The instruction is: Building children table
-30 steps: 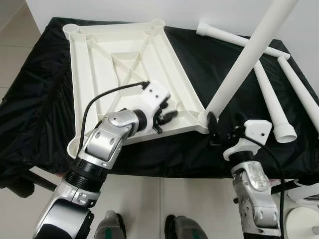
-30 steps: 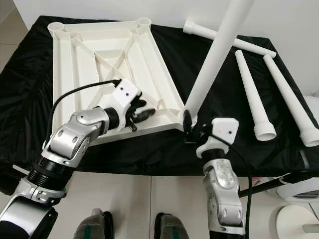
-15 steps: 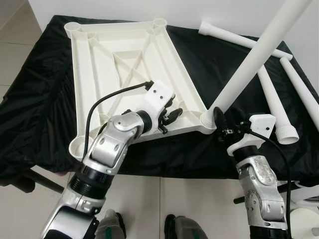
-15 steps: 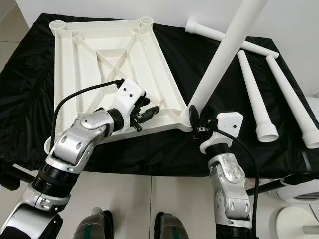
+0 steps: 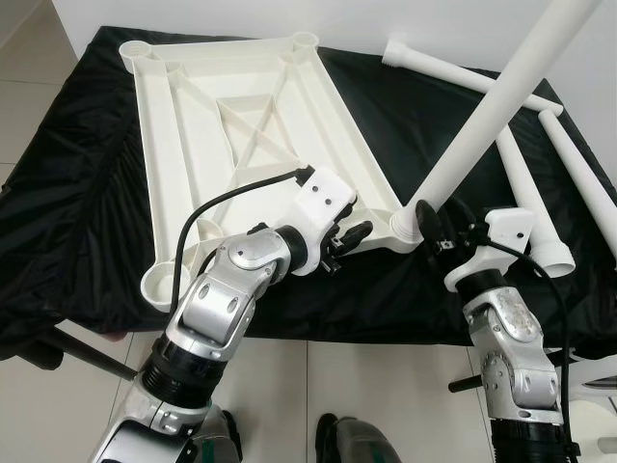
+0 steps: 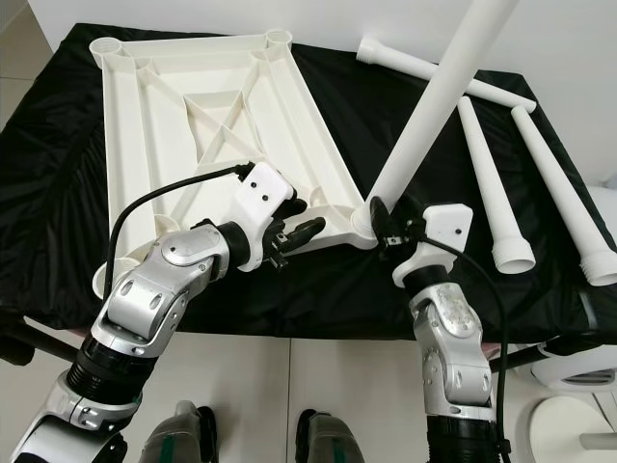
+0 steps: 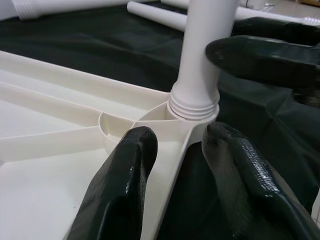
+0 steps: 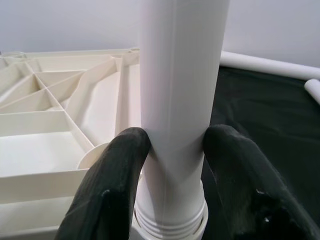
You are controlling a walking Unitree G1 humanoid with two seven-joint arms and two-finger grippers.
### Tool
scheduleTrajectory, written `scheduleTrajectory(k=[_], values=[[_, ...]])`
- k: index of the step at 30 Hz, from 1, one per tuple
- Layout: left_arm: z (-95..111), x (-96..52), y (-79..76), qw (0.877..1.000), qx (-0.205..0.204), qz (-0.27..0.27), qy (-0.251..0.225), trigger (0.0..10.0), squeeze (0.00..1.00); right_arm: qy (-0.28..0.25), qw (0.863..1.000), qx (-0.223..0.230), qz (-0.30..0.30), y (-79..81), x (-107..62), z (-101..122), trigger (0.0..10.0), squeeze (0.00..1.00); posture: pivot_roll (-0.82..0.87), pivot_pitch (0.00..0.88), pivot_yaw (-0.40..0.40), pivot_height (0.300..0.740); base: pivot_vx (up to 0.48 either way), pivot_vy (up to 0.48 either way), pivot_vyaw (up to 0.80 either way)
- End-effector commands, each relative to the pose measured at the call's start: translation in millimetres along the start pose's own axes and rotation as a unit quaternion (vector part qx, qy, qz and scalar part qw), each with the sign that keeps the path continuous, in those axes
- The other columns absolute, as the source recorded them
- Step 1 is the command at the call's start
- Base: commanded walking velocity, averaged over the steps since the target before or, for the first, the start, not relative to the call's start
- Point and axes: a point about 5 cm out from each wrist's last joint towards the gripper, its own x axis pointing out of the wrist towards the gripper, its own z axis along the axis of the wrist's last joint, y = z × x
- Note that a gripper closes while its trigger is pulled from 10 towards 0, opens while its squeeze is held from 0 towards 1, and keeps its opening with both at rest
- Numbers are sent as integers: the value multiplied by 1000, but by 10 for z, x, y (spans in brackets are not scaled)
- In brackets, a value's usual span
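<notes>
black-draped surface (image 5: 87, 193) by a white wall, tiled floor below. right pincer (image 8: 170, 165) is clamping the table leg (image 5: 492, 106), leaning up-right from the tabletop (image 5: 241, 125) corner socket; left pincer (image 7: 175, 165) is straddling the rim.

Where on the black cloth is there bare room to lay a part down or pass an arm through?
Free: the cloth between the tabletop frame and the loose legs, and the strip left of the frame. Crowded: the near right corner, where the right end effector grips the standing leg and the left end effector straddles the frame's rim.
</notes>
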Motion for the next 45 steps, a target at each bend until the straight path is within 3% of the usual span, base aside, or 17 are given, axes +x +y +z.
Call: scheduleTrajectory(k=[1, 2, 5, 7, 16, 24, 34, 39, 45], values=[[-1, -31, 31, 999, 0, 51, 4, 10000, 0, 10, 1000, 2, -17, -104, -12, -35, 10000, 0, -14, 149, -70, 740, 0, 0, 0], [11, -68, 29, 999, 2, 51, 2, 10000, 0, 10, 999, -2, -33, -218, 67, -31, 10000, 0, -7, 149, -72, 740, 0, 0, 0], [12, -78, 28, 999, 2, 52, 2, 10000, 0, 10, 999, 0, -42, -279, 104, -36, 10000, 0, -4, 148, -75, 740, 0, 0, 0], [12, -85, 19, 999, 0, 53, 2, 10000, 0, 5, 999, -15, -52, -394, 236, -16, 10000, 0, -1, 148, -77, 740, 0, 0, 0], [29, -76, -11, 999, -5, 54, 1, 10000, 0, -7, 998, -23, -58, -543, 447, 30, 10000, 0, -1, 144, -77, 740, 0, 0, 0], [51, -91, -34, 999, -6, 53, 1, 10000, 0, 19, 999, -7, -46, -593, 637, -91, 10000, 0, 6, 149, -75, 740, 0, 0, 0], [65, -101, -31, 999, -11, 52, 1, 10000, 0, 28, 998, 9, -54, -523, 862, -127, 10000, 0, 1, 165, -60, 740, 0, 0, 0], [69, -106, -29, 999, -14, 52, 2, 10000, 0, 32, 998, 17, -58, -407, 995, -140, 10000, 0, 2, 166, -51, 740, 0, 0, 0], [68, -107, -33, 999, -15, 50, 4, 10000, 0, 39, 999, 19, -6, -140, 1135, -151, 10000, 0, 5, 167, -47, 740, 0, 0, 0]])
